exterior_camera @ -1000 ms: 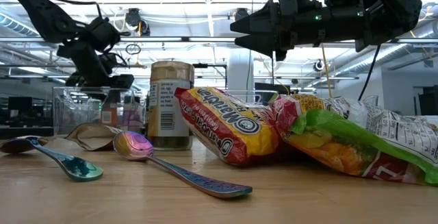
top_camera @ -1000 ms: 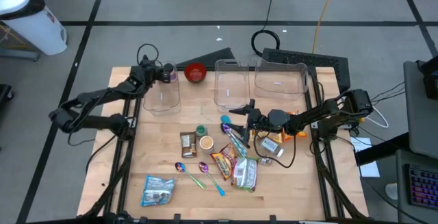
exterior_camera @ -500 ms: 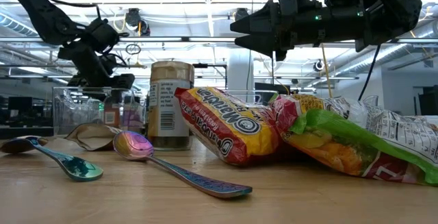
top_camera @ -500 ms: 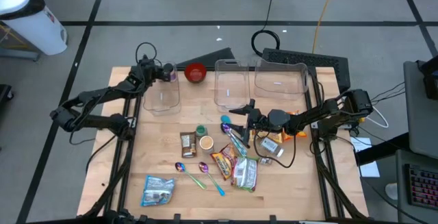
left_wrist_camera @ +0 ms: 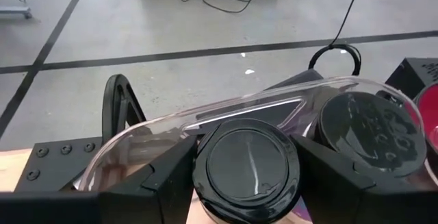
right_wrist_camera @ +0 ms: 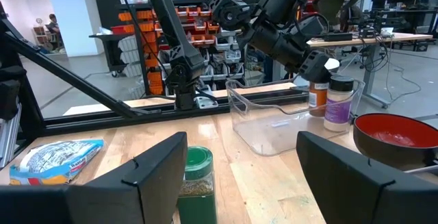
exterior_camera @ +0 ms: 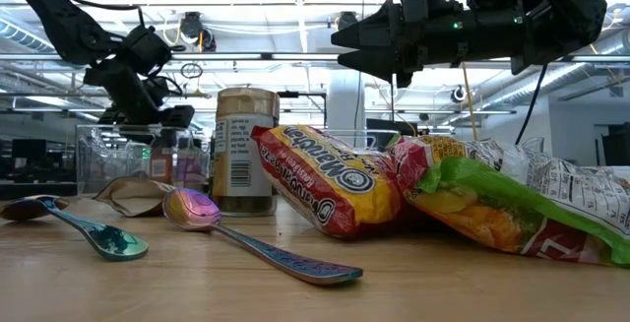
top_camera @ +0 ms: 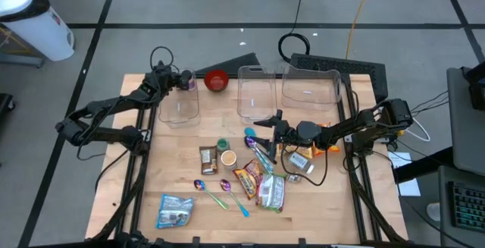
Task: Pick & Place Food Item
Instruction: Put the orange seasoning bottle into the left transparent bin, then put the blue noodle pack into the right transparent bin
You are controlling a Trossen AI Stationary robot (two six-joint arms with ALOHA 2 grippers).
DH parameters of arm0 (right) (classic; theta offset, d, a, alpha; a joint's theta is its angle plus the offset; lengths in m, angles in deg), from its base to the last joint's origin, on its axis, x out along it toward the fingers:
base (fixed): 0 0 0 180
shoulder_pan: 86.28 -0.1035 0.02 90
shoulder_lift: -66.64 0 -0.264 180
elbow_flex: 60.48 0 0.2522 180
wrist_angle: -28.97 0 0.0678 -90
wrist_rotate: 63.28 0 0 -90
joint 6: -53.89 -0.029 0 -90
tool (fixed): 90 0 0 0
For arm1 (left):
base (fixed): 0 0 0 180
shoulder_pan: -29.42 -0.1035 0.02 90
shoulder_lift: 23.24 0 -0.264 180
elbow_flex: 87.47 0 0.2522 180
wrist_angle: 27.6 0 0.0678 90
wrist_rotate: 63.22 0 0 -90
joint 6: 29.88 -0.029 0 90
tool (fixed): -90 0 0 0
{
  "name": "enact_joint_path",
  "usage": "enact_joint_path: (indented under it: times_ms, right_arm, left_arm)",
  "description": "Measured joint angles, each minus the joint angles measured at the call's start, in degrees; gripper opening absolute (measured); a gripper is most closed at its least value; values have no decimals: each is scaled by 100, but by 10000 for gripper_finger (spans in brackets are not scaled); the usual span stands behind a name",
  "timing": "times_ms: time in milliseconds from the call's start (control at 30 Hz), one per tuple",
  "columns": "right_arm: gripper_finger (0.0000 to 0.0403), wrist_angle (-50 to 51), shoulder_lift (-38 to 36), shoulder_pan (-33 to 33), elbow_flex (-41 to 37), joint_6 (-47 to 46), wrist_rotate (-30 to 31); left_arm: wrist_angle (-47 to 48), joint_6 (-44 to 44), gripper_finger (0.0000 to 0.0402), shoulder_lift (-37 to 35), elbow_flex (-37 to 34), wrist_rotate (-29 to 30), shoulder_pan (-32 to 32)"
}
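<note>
Hovering over the clear bin (top_camera: 179,102) at ten o'clock on the tabletop (top_camera: 174,174), the left end effector (left_wrist_camera: 246,183) pinches a dark-lidded jar (left_wrist_camera: 248,166), seemingly about to release it. The right end effector (top_camera: 269,127) waits spread near centre, above the packets (top_camera: 261,183) still to move.

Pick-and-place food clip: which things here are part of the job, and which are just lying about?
Job:
left gripper holding a black-lidded jar over the clear bin
right gripper, open
noodle packet
snack bag
spice jars

Lying about:
red bowl
spoons
keyboard
</note>
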Motion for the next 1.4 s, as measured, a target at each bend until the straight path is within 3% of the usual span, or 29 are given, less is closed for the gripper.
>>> enact_joint_path:
  times_ms: [467, 933, 1200, 1400]
  right_arm:
    - [267, 2, 0, 0, 0, 0, -2]
    - [267, 2, 0, 0, 0, 0, -2]
    - [267, 2, 0, 1, 0, 0, -2]
    - [267, 2, 0, 2, 0, 7, -2]
  left_arm:
    - [-81, -33, 264, 0, 4, 2, -1]
    - [-34, -143, 267, -28, 4, 0, 0]
    - [269, -189, 269, -540, 4, -153, 4]
    - [533, -176, 269, -1299, 4, -674, 4]
